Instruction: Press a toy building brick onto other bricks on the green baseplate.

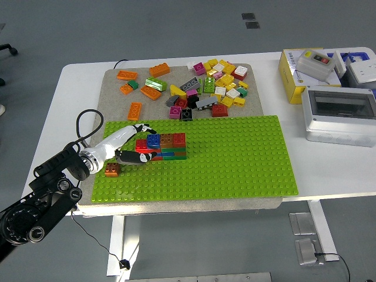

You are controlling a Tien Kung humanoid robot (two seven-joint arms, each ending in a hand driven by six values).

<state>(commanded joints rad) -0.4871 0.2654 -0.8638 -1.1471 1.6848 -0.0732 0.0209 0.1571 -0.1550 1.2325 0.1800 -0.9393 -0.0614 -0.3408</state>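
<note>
The green baseplate (235,158) lies on a grey mat at the table's front. A low block of joined bricks (166,147) in red, blue, brown and green stands on its left part. My left hand (136,144) rests at the block's left end, fingers open by the red brick (141,144) there. A small brown brick (112,170) stands alone on the plate near my wrist. The right arm is out of view.
A heap of loose bricks (214,87) lies on the mat behind the plate, with orange bricks (136,108) to its left. A grey box (339,114) and a yellow carton (308,73) stand at the right.
</note>
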